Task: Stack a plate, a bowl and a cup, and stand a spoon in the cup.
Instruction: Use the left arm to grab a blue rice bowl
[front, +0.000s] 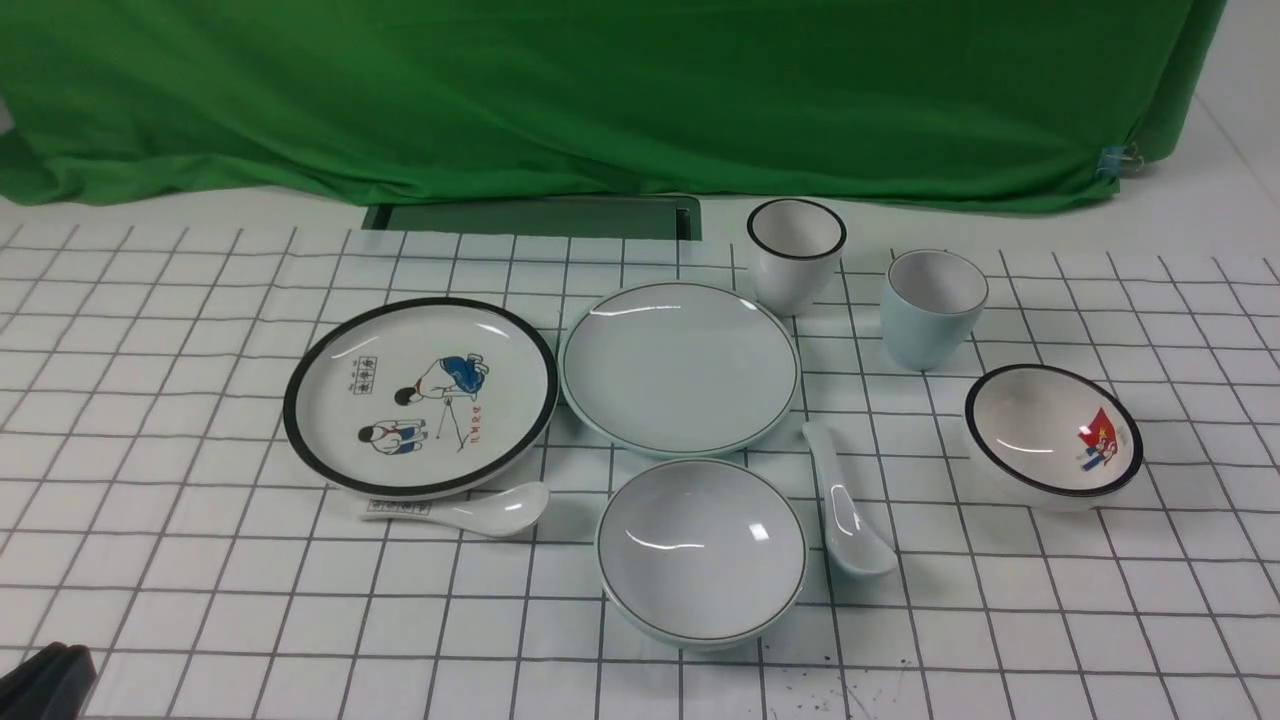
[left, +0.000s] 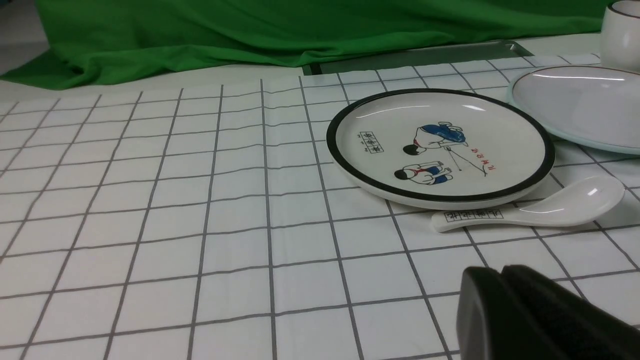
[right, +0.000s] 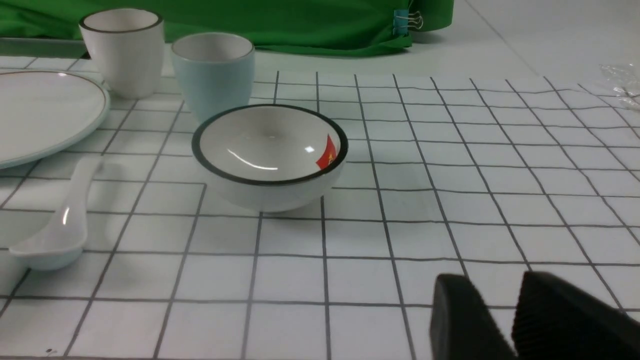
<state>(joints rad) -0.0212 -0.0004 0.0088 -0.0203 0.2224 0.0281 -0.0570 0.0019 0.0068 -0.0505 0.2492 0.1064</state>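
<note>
Bowl (front: 700, 548) lies by the counter's (front: 180, 600) near edge, plate (front: 680, 365) just behind; left tool (left: 500, 274) shut, right tool (right: 492, 287) slightly parted, empty.

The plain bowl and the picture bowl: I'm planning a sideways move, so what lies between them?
The plain white spoon lies between the plain bowl and the picture bowl, touching neither; the front view shows it.

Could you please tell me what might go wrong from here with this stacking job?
The black-rimmed white cartoon plate sits right beside the plain pale blue-green plate; the wrong one might get picked.
The plain glossy white ceramic spoon lies close beside the plain pale blue-grey bowl; lifting the bowl could knock it.
</note>
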